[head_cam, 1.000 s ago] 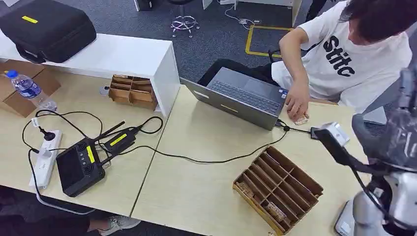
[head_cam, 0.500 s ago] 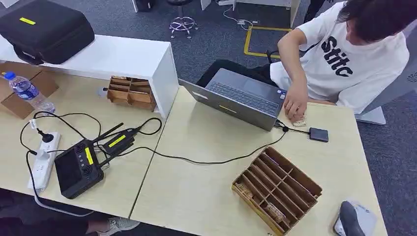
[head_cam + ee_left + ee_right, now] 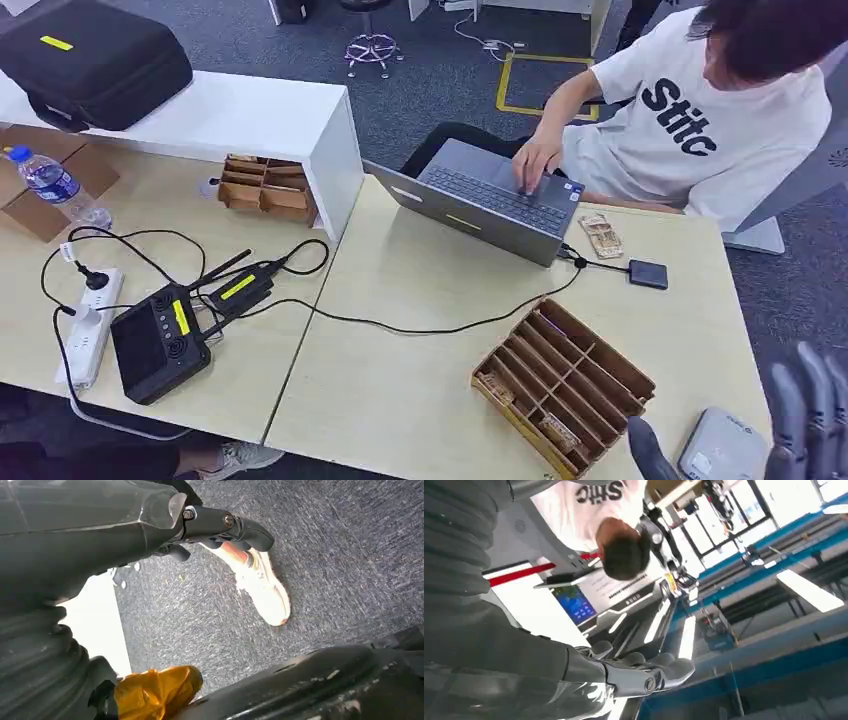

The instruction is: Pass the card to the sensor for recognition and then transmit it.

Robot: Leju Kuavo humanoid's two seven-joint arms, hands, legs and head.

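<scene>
A small stack of cards lies on the table by the laptop's right corner. Just right of it sits a small black sensor box, wired to the laptop. More cards stand in the slots of a brown divider box. My right hand rises at the table's near right corner, fingers spread and empty, beside a grey-white device. In the right wrist view the right hand points its straight fingers up into the room and holds nothing. My left hand hangs over the carpet, fingers extended and empty.
A seated person in a white T-shirt types on the grey laptop. A cable crosses the table to a black controller and power strip. A white shelf holds a black case. A person's shoe is on the floor.
My right arm dropped from in front of the camera to the lower right corner. The person's hand left the card stack and moved to the laptop keyboard.
</scene>
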